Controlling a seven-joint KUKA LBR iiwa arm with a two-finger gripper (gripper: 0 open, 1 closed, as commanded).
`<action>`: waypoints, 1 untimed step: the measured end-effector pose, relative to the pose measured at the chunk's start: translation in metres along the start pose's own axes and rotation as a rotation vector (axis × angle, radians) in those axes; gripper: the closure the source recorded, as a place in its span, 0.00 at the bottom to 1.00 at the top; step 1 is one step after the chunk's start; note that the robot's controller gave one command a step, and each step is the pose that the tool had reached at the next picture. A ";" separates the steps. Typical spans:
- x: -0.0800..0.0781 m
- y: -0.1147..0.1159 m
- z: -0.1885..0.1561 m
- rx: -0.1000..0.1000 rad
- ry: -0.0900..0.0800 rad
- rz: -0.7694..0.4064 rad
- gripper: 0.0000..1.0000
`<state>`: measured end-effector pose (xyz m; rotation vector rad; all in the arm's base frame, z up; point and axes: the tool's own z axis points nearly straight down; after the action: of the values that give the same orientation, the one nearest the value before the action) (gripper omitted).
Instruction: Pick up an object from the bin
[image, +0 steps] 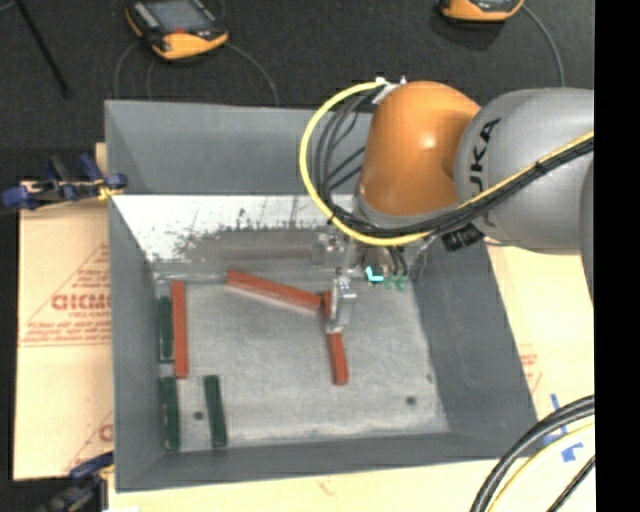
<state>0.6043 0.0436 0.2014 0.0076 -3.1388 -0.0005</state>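
My gripper (340, 298) hangs low in the middle of the bin, under the arm's orange cover. A long red stick (272, 291) lies slanted on the bin floor, and its right end reaches the gripper. Another long red stick (338, 360) lies nearly upright in the picture, behind the gripper's tip, with its upper end beside the gripper. The view does not tell whether the gripper touches either stick.
Along the bin's left wall lie an orange-red stick (180, 328) and a dark green stick (165, 330) side by side. Two more green sticks (170, 412) (214, 410) lie in the front left corner. The arm comes in from the right.
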 end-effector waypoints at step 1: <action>-0.002 0.000 -0.004 0.000 -0.008 0.001 0.00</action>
<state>0.6059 0.0435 0.2055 0.0067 -3.1463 -0.0011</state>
